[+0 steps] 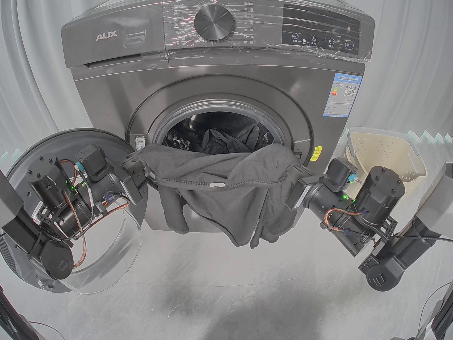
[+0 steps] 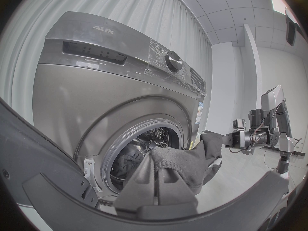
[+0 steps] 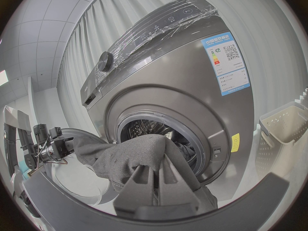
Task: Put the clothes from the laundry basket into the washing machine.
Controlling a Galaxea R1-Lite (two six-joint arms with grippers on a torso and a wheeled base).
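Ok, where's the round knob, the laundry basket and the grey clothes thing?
Round knob (image 1: 213, 22): head view, centre of its face.
Laundry basket (image 1: 387, 154): head view, its perforated inner wall.
Dark grey garment (image 1: 226, 182): head view, middle of the stretched cloth.

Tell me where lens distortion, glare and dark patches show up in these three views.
Head view: the washing machine bulges, its panel film glints, and the drum behind the dark garment is dim. Left wrist view: heavy fisheye, black corners, a ceiling light glaring. Right wrist view: same fisheye and black corners, panel film glinting too.
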